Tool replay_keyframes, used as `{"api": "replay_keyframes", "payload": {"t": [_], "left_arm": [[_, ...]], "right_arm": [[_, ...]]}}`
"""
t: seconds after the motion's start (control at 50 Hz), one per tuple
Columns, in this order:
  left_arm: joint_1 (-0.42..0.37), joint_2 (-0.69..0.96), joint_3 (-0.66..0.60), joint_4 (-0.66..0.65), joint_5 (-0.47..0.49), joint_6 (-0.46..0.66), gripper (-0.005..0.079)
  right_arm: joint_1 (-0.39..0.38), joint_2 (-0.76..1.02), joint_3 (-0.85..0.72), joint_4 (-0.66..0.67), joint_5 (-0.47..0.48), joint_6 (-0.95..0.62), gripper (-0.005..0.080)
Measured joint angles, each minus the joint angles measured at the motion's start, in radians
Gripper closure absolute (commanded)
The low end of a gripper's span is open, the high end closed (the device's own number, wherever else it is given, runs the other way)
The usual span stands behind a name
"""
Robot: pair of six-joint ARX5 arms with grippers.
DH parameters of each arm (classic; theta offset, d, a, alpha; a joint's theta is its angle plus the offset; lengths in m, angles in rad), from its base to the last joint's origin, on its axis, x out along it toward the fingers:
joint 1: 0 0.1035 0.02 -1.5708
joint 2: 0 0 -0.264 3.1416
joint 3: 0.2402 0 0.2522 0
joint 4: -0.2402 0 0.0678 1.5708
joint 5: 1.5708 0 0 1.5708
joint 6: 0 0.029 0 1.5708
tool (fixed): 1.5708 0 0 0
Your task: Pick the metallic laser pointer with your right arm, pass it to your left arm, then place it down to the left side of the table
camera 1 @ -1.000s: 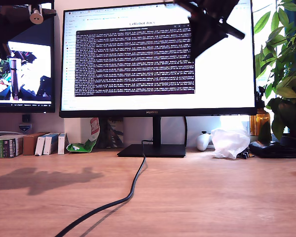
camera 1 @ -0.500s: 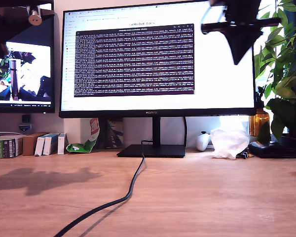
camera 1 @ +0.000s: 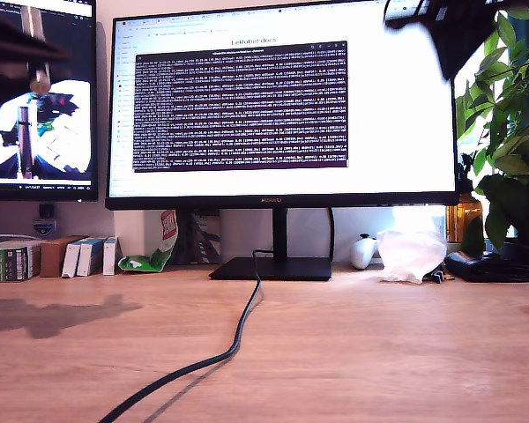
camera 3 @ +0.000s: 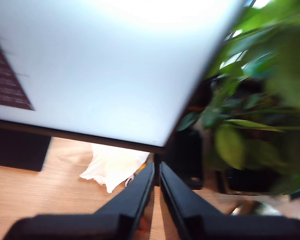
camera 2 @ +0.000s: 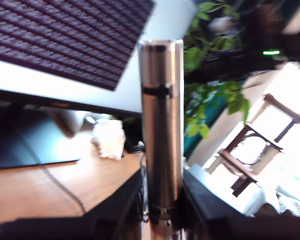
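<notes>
The metallic laser pointer (camera 2: 162,125) stands upright between the black fingers of my first gripper (camera 2: 162,192), which is shut on its lower part. In the exterior view this gripper (camera 1: 25,46) is a dark blur high at the exterior view's upper left, in front of the side screen, and the laser pointer (camera 1: 40,79) shows as a pale bar through it. My second gripper (camera 3: 156,170) is shut with nothing between its thin fingers. Its arm (camera 1: 458,26) hangs at the exterior view's upper right by the plant. Both are well above the table (camera 1: 379,352).
A large monitor (camera 1: 282,106) on a stand fills the back, and a black cable (camera 1: 234,339) runs from it across the desktop. At the back lie a white crumpled tissue (camera 1: 410,254), small boxes (camera 1: 35,258) and a leafy plant (camera 1: 511,132).
The second arm has swung away from the monitor's front toward the exterior view's upper right. The first gripper with the pointer has shifted at the upper left, and its shadow on the table has shrunk.
</notes>
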Motion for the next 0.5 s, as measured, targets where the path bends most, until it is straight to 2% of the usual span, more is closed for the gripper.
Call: {"api": "replay_keyframes", "payload": {"t": [0.2,0.5], "left_arm": [[0.000,0.000,0.007,-0.177,-0.045,0.071,0.0765],[-0.001,0.000,0.133,-0.591,-0.175,0.233,0.0765]], "right_arm": [[-0.001,-0.168,-0.187,0.108,0.016,-0.020,0.0764],[0.006,-0.377,-0.664,0.361,0.015,-0.022,0.0764]]}}
